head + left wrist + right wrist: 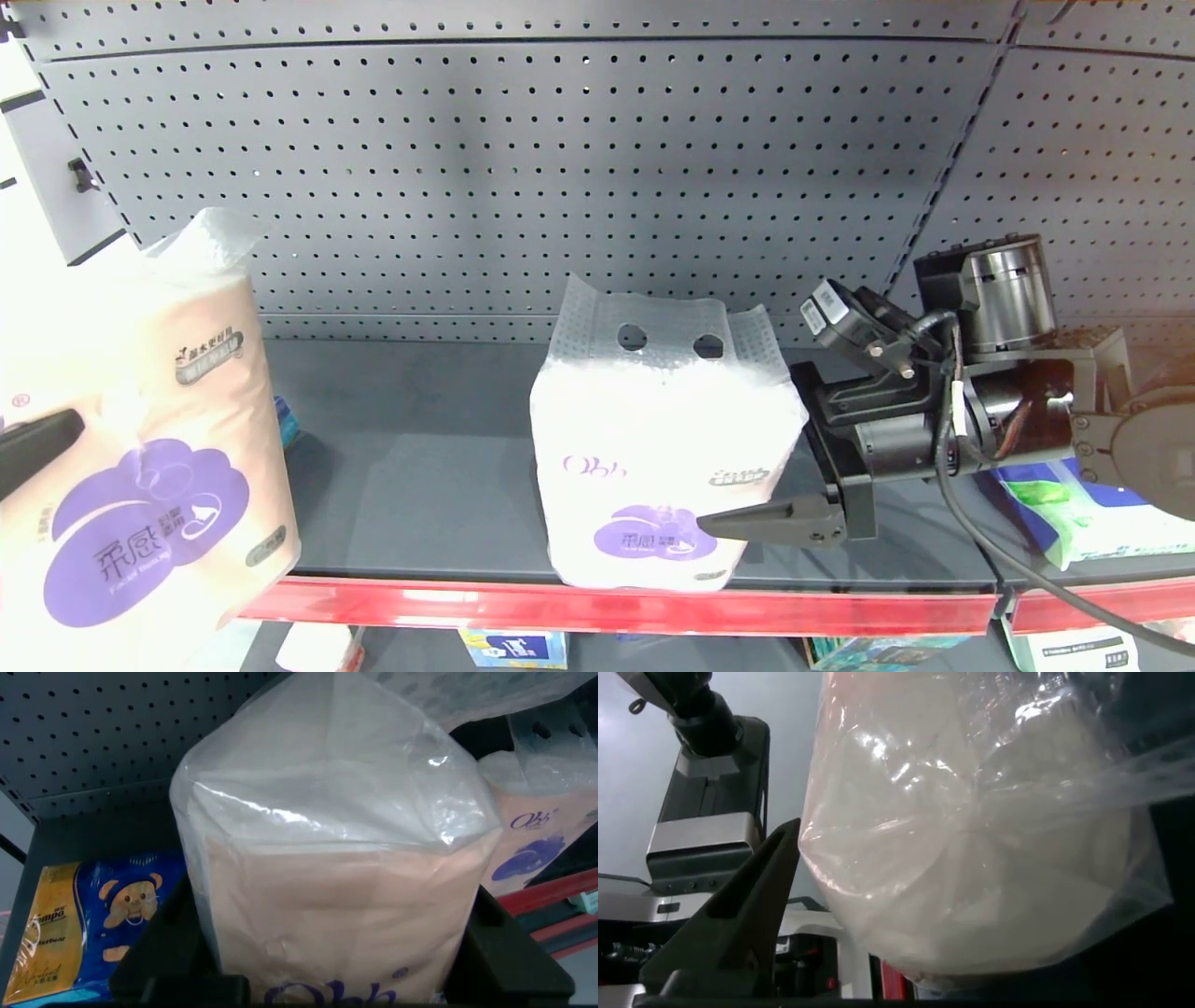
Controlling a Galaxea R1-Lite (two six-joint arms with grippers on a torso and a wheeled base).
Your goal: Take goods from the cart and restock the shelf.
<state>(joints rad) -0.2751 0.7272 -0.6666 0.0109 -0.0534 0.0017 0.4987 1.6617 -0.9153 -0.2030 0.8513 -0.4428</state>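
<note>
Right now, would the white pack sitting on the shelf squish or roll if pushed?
Probably squishes: the pack looks like soft paper in loose plastic wrap. Its flat, blocky base on the shelf suggests sliding, not rolling.

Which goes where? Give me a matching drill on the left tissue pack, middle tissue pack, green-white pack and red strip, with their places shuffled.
Things:
1 left tissue pack
2 middle tissue pack
3 green-white pack
4 red strip

Places:
A along the shelf front edge
B in the left gripper
C standing mid-shelf
D lying at the far right

Pairs: 1-B, 2-C, 3-D, 4-A
</note>
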